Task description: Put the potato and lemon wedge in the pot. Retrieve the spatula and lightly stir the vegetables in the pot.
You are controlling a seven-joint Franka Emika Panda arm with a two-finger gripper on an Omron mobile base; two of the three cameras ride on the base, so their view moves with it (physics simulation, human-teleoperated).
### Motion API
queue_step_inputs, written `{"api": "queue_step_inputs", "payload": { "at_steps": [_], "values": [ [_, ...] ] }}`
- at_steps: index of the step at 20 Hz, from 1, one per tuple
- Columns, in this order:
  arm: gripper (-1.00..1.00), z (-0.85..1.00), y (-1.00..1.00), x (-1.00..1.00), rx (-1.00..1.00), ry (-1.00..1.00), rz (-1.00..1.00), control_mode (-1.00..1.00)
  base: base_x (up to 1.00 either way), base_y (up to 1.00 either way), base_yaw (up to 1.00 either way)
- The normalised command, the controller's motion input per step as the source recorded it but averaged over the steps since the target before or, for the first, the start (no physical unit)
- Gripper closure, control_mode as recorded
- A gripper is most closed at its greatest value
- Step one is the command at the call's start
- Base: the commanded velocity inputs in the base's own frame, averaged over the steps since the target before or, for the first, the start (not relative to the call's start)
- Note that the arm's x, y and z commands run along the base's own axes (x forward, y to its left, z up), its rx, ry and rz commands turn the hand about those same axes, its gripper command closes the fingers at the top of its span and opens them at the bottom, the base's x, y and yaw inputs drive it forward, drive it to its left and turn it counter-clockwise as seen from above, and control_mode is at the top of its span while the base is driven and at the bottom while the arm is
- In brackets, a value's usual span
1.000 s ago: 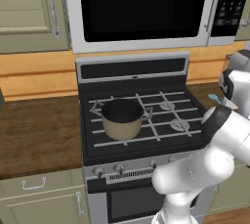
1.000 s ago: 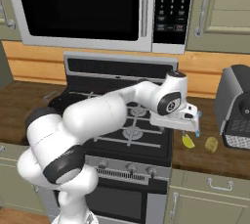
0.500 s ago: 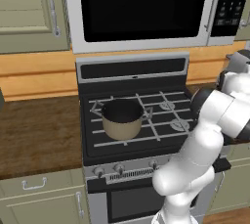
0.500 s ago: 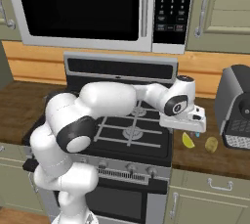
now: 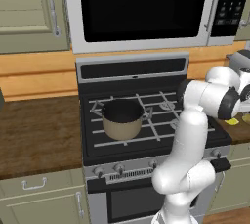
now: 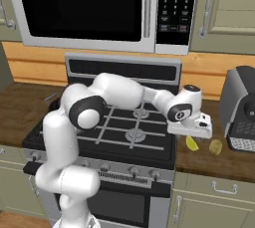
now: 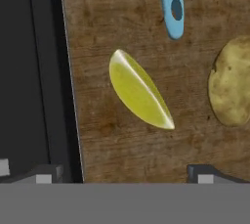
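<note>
The tool (image 7: 122, 171) is held wide open and empty above the lemon wedge (image 7: 139, 90); potato (image 7: 232, 83) beside it on the counter (image 7: 112, 17).

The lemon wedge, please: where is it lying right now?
In the hand view the lemon wedge lies on the wooden counter, between the stove edge and the potato.

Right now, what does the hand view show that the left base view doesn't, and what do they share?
Hand view: the blue end of the spatula, with a hole in it, lying on the wooden counter; the potato at the right edge; the tool, open, its tips straddling the lemon wedge.

Left base view: the pot on the stove, under the microwave.

Both share the lemon wedge, a small yellow bit by the robot's wrist in the base view, plus counter and stove edge.
</note>
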Motion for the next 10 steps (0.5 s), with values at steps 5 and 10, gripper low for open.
{"api": "queue_step_inputs", "payload": {
  "at_steps": [5,10],
  "values": [
    [-1.0,-0.19,-0.35,0.17,0.0,0.0,0.02,-1.0,0.0,0.0,0.0],
    [-1.0,-0.11,-0.2,0.1,0.02,0.0,0.08,-1.0,0.0,0.0,0.0]
  ]
}}
